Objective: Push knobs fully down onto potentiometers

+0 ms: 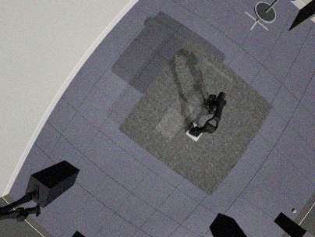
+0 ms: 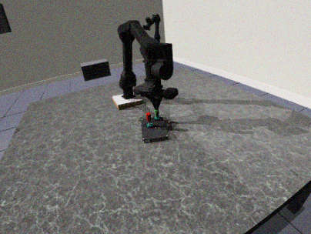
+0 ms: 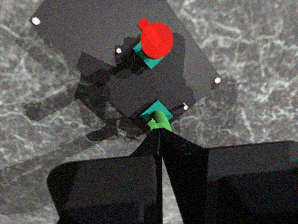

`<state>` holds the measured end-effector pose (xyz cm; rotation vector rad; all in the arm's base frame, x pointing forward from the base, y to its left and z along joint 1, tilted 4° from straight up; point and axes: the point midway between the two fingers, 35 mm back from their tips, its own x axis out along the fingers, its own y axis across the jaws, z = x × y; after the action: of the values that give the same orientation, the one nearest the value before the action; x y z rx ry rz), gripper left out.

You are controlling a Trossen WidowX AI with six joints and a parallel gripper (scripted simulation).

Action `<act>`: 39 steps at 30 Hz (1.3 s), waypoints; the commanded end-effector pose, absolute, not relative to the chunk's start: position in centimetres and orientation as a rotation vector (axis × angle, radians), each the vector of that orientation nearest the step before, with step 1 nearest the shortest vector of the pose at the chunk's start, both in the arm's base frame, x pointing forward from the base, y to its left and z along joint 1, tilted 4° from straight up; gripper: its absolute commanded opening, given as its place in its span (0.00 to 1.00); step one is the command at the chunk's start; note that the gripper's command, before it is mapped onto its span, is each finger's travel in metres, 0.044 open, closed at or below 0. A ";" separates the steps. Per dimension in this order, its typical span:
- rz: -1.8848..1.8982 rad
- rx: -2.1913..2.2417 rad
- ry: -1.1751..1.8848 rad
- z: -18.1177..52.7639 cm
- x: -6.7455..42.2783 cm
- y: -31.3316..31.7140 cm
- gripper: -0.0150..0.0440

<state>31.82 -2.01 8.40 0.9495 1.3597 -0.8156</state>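
Note:
The dark circuit board (image 2: 155, 135) (image 3: 95, 30) stands on the table. A red knob (image 2: 148, 117) (image 3: 157, 41) stands tall above its teal potentiometer (image 2: 149, 125) (image 3: 151, 62). A green knob (image 2: 156, 112) (image 3: 163, 123) is at the other teal potentiometer (image 3: 157, 107), at the board side nearer the arm's base. My gripper (image 2: 156, 109) (image 3: 158, 133) is shut with nothing seen between its fingers. Its tips are at the top of the green knob and partly cover it in the wrist view; whether they touch it, and any gap below the green knob, cannot be told.
The arm's white base plate (image 1: 196, 138) (image 2: 125, 102) is behind the board in the exterior view. The stone-patterned table (image 1: 203, 168) (image 2: 96, 173) carries the arm's shadow. Small light pins stick up from the board.

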 end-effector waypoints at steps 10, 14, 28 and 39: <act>-0.823 0.947 1.365 10.1 31.7 -2.2 0.25; -0.829 0.948 1.376 9.6 31.5 -2.1 0.34; -0.680 0.887 1.339 10.9 33.1 -2.2 0.25; -0.416 0.581 1.414 11.4 33.3 -2.9 0.25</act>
<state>33.03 -2.72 10.97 0.6527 1.4073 -0.4876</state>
